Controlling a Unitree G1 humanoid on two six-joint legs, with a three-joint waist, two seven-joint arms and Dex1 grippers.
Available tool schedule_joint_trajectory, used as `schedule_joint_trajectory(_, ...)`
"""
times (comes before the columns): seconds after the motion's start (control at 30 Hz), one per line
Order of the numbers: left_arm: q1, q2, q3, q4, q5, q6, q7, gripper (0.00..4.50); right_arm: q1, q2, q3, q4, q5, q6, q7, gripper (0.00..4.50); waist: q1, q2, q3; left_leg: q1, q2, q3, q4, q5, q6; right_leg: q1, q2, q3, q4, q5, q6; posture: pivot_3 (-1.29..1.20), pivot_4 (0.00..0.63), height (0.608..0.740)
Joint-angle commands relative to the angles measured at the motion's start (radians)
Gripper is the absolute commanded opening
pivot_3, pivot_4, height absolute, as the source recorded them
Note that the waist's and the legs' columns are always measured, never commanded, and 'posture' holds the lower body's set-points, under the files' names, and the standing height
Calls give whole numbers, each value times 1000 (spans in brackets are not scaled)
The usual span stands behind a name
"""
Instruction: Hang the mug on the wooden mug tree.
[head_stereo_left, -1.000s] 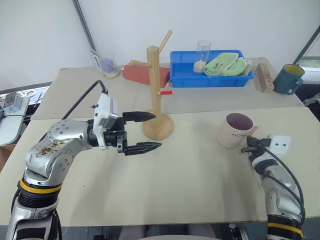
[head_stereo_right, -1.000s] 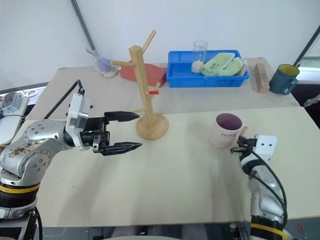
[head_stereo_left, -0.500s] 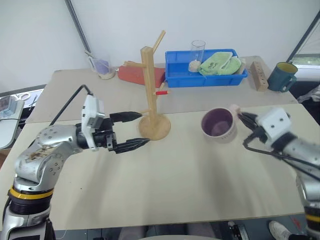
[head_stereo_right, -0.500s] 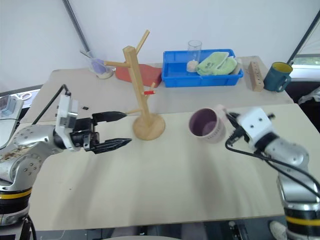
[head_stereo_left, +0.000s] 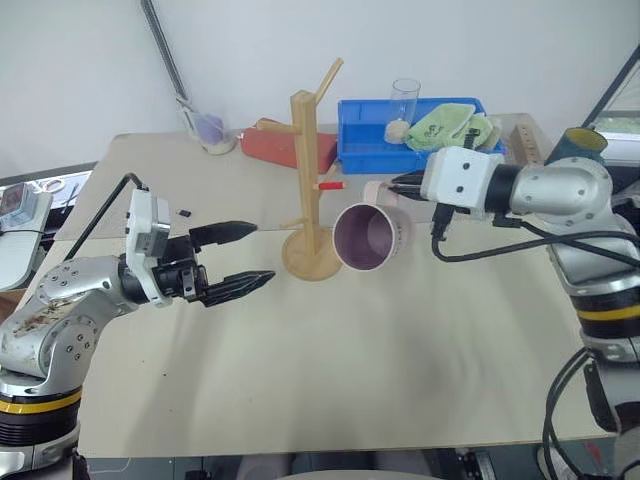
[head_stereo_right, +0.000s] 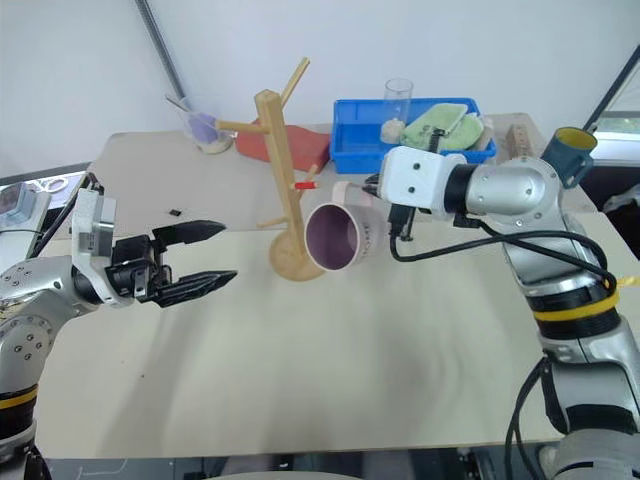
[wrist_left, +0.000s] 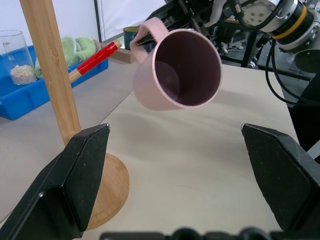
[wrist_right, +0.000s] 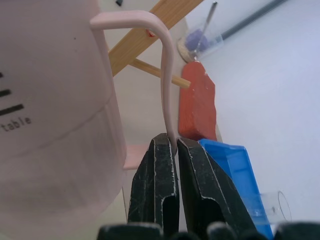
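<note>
Pink mug held in the air beside the tree, not yet hung.

Tipped on its side with its purple inside facing the camera, the mug hangs clear of the table, just beside the post and close to the red-tipped peg. Lifting looks done; left is threading the handle over a peg and letting go. The right gripper pinches the handle's loop tight between its 2 fingers. The left gripper hovers near the base, fingers spread wide, holding nothing.
</note>
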Motion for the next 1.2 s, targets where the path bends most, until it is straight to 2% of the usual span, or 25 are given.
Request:
schedule_joint_trajectory(0.03,-16,9,24,-37,-25,3,16,4500,-72,32,1,48,-24,-74,11,59,-1,0,0,0,0,0,0,0,0,0,0,0,0,0,0,0,150,737)
schedule_joint_trajectory(0.43,-20,9,9,-47,-29,-2,29,4500,-164,156,31,204,-73,-171,25,59,-2,3,-2,2,1,0,0,0,0,-1,1,0,6,1,-1,0,150,737)
schedule_joint_trajectory(0.77,-17,-3,18,-31,-39,-15,17,4500,-223,217,53,339,-120,-243,26,59,-3,3,-2,3,1,-1,0,0,0,-4,2,0,13,0,-3,0,150,737)
schedule_joint_trajectory(1.1,-95,-46,49,2,-102,13,133,4500,-263,263,63,411,-149,-253,30,59,-6,3,-2,5,2,-1,0,0,0,-3,5,4,14,0,-3,0,150,737)
schedule_joint_trajectory(1.17,-105,-51,48,2,-106,18,143,4500,-269,268,60,418,-149,-251,31,811,-7,3,-2,5,2,-2,0,0,0,-3,8,8,15,1,-1,0,150,737)
schedule_joint_trajectory(1.2,-107,-52,47,1,-107,20,145,4500,-270,271,57,419,-146,-253,33,977,-7,3,-2,5,2,-3,0,0,0,-3,11,12,15,1,-1,0,150,737)
